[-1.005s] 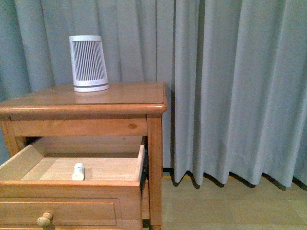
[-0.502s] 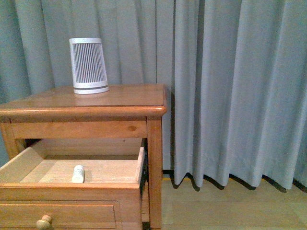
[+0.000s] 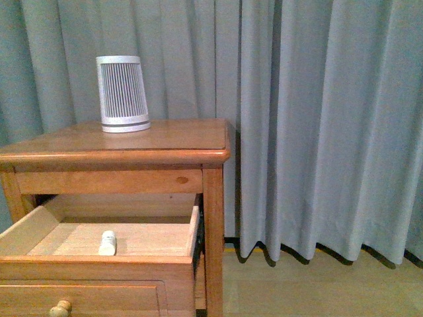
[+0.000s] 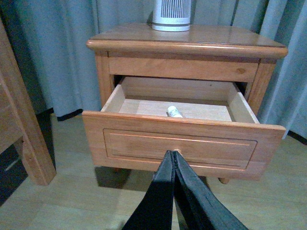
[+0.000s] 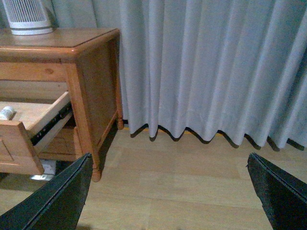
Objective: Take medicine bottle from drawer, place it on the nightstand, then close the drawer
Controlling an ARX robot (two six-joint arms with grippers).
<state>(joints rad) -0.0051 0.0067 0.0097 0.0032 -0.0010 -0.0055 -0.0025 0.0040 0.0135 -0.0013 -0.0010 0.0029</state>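
While the medicine bottle (image 3: 107, 242) lies unmoved in the open drawer (image 3: 99, 271), at 6 o'clock from the slatted white device (image 3: 123, 92) on the nightstand (image 3: 172, 135), the whole front view has slid slightly downward. Empty, the left claw (image 4: 172, 154) is pinched closed and the right claw (image 5: 169, 160) gapes wide.

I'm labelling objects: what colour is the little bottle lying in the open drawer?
White all over; the medicine bottle shows best in the left wrist view.

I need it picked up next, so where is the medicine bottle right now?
At the front view's lower left, the medicine bottle lies inside the open drawer, near its front wall, below the nightstand top that carries the white slatted device.
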